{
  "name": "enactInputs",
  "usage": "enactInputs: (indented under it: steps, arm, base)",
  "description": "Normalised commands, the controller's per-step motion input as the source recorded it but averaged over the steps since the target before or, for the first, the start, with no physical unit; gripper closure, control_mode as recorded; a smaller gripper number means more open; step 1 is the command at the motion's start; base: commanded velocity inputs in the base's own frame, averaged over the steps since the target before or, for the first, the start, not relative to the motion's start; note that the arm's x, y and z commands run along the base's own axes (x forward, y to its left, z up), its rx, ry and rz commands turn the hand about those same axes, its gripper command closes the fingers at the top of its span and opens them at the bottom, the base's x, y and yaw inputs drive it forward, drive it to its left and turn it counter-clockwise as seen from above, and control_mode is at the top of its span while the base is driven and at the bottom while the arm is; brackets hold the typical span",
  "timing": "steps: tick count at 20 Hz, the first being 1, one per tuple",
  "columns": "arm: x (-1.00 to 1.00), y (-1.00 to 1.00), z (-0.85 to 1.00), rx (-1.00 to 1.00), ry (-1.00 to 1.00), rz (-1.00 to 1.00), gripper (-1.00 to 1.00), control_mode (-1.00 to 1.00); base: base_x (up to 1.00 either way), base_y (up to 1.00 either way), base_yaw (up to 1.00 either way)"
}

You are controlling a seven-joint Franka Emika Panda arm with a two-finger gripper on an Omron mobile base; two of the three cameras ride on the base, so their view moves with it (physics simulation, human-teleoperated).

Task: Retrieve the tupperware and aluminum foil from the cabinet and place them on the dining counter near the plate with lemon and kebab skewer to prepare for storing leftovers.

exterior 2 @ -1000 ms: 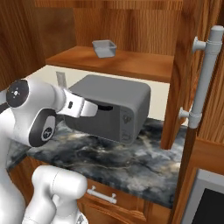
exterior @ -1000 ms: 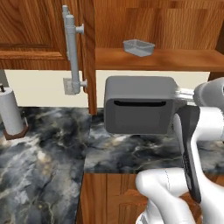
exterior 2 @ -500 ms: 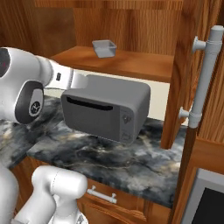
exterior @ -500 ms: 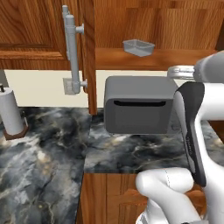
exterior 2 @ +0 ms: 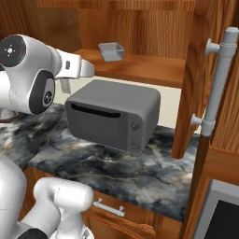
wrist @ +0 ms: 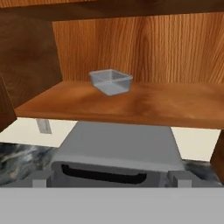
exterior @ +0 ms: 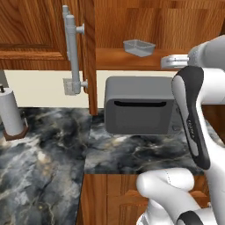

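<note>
Tupperware sits upright, mouth up, on the open cabinet shelf toward the back; it's set askew, long axis running diagonal to the shelf's front edge. Gripper hangs well short of it, jaws spread wide and empty, low over the microwave just under the shelf. Risks, as I judge: clipping shelf lip or microwave, or nudging the skewed tub backward.

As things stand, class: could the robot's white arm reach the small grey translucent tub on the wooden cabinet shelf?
Probably yes. The cabinet door stands open, the tub sits alone near the shelf's back, and the open gripper faces it above the grey microwave.
</note>
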Motion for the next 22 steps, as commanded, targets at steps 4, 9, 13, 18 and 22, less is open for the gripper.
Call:
enactInputs:
  steps: [4, 9, 13, 18, 22]
  arm:
    - [0.64, 0.02, 0.00, 0.00, 0.00, 0.06, -1.00, -1.00]
    - [0.66, 0.01, 0.00, 0.00, 0.00, 0.13, -1.00, -1.00]
    - [0.68, 0.00, 0.00, 0.00, 0.00, 0.12, -1.00, -1.00]
    - [0.69, 0.00, 0.00, 0.00, 0.00, 0.10, -1.00, -1.00]
    - [0.78, 0.00, 0.00, 0.00, 0.00, 0.10, -1.00, -1.00]
  base:
    - [0.00, 0.00, 0.00]
    - [0.00, 0.00, 0.00]
    - [0.00, 0.00, 0.00]
    - [0.00, 0.00, 0.00]
    - [0.00, 0.00, 0.00]
